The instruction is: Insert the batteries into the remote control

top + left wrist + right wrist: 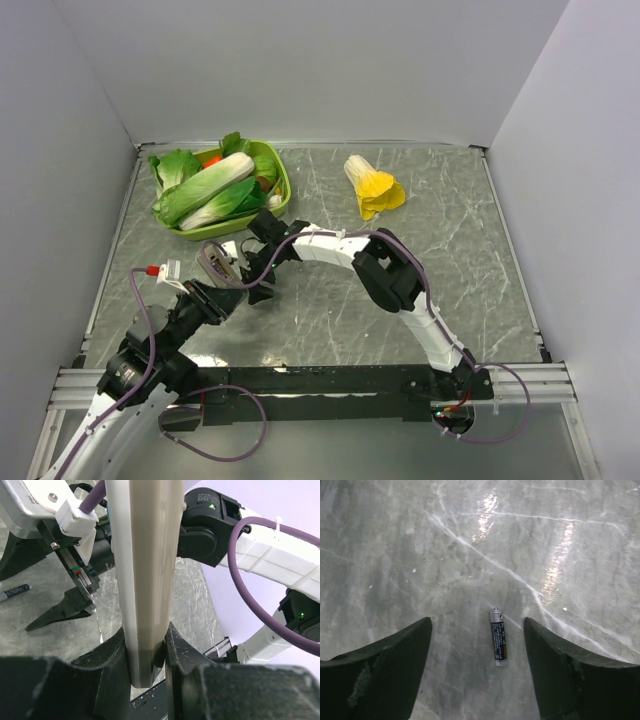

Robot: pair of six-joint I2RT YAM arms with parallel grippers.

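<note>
The left gripper (147,655) is clamped on one end of the remote (147,570), which is held above the left half of the worktop (330,330) with its narrow side edge to the wrist camera. Just beside it, the right gripper (477,627) hangs with its fingers spread wide on either side of a battery (498,636). The battery lies flat on the worktop, untouched. A green basket (284,188) of toy greens fills the far left corner. A yellow toy cabbage (372,186) lies near the far edge.

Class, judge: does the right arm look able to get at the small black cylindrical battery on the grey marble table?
Probably yes: the battery lies uncovered, just below the open right tool.
</note>
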